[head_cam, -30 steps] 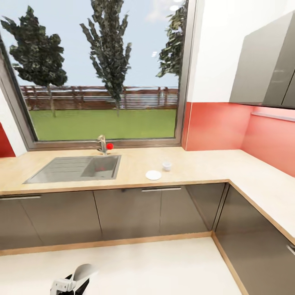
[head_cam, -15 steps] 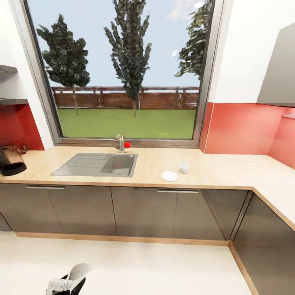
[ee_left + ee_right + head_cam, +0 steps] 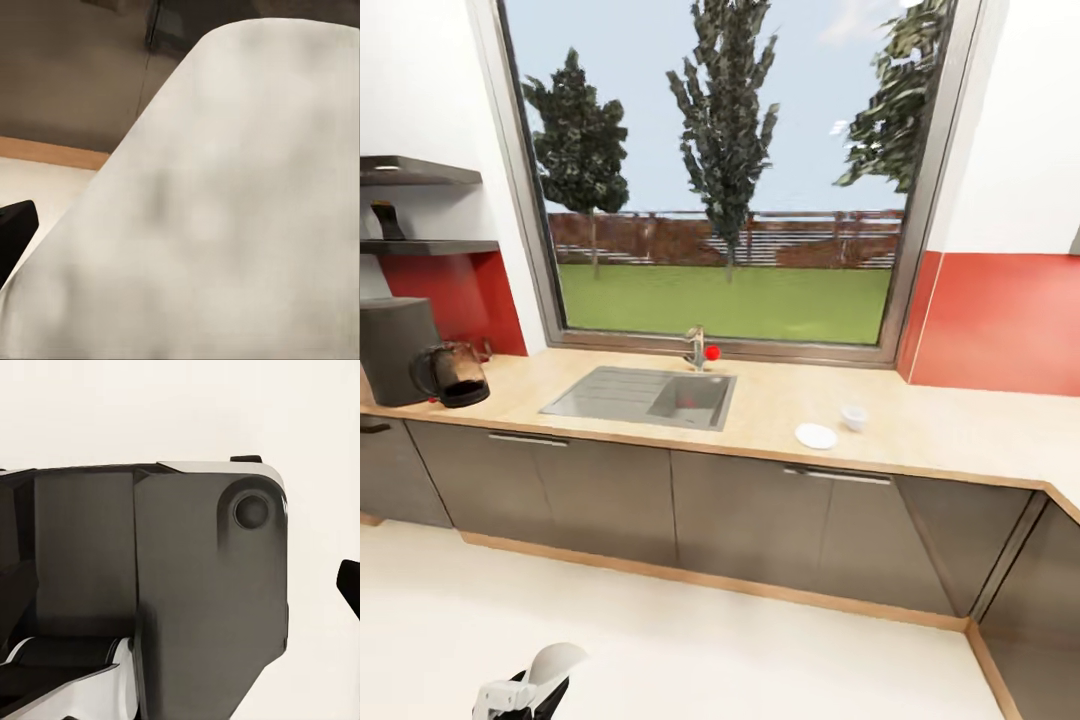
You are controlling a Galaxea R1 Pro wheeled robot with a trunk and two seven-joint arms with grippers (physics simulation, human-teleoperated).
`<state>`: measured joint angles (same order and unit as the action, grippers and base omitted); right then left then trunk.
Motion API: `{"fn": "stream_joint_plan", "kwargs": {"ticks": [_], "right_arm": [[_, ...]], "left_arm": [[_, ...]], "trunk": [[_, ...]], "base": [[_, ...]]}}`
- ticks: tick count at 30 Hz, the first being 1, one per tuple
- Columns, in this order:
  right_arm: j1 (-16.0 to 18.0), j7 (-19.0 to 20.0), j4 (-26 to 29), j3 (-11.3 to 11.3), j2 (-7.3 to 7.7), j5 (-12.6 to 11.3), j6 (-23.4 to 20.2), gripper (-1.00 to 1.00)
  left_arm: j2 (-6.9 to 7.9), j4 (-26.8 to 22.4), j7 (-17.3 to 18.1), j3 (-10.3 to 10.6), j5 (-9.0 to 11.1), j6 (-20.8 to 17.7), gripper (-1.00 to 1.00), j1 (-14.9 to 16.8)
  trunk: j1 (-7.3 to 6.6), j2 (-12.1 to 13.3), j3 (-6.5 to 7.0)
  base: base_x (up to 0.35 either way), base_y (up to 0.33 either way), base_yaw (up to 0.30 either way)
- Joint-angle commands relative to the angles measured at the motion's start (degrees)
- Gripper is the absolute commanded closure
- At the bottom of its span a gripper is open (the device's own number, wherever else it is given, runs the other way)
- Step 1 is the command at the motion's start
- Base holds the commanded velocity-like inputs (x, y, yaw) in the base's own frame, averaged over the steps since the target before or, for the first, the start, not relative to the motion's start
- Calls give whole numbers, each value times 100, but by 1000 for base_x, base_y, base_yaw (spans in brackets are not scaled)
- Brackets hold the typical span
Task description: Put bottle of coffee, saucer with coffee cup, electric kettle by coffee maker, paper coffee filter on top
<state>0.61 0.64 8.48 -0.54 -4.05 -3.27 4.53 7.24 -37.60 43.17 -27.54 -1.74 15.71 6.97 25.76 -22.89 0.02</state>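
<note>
From the head camera I am swinging the view left — the coffee maker [image 3: 396, 349] and electric kettle [image 3: 453, 374] are now coming into sight at the bench's [image 3: 780, 415] far left, under the kitchen shelf [image 3: 430, 246]. The saucer [image 3: 816, 436] and coffee cup [image 3: 853, 416] are sitting apart, right of the sink [image 3: 650, 396]. The left wrist camera is showing the paper coffee filter in my left gripper, the right one robot casing — the right hand's state I cannot tell.

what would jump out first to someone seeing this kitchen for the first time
Probably the big window with trees and lawn, above the steel sink set in the light wood countertop. Next, the dark coffee maker at the counter's left end with the electric kettle beside it, and the white saucer and coffee cup right of the sink.
</note>
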Motion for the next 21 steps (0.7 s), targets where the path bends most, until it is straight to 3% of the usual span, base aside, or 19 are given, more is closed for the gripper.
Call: {"fn": "stream_joint_plan", "kwargs": {"ticks": [1, 13, 21], "right_arm": [[0, 7, -4, -7, 0, -34, 21, -100], [0, 7, -4, -8, 0, -33, 21, -100], [0, 7, -4, -13, 0, -33, 21, -100]], "left_arm": [[-3, 7, 33, -24, -19, 20, 100, 6], [-3, 7, 33, -24, -19, 19, 100, 7], [-3, 7, 33, -24, -19, 16, 100, 7]], "trunk": [[2, -3, -2], [2, -3, -2], [2, -3, -2]], "base": [[64, 0, 279], [294, 75, 279], [69, 38, 279]]}}
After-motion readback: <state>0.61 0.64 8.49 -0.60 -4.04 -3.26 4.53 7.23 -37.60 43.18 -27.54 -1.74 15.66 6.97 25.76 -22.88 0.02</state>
